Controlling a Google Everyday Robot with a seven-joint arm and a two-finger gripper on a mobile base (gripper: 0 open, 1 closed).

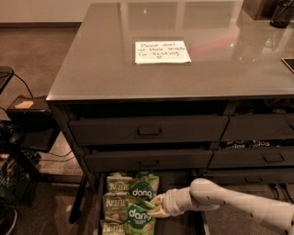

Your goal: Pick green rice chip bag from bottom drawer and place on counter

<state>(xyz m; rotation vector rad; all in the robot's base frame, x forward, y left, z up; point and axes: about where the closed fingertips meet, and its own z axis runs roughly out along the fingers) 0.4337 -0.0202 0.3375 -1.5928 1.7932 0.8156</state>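
Note:
The bottom drawer [97,202] is pulled out at the lower left of the cabinet. In it are two light-green "dang" rice chip bags: one further back [143,188] and one nearer the front [139,216]. Paler "Kettle" bags [117,197] lie to their left. My gripper [155,206] reaches in from the right on a white arm. Its tan fingers [157,199] sit at the right edge of the front dang bag, touching it. The glossy grey counter [101,64] with a white handwritten note [161,52] is above.
Two closed drawer fronts with recessed handles [149,131] sit above the open drawer. The right stack has more drawers [257,158]. A dark stand with cables [25,119] stands left of the cabinet. A dark object [281,13] sits on the counter's far right corner.

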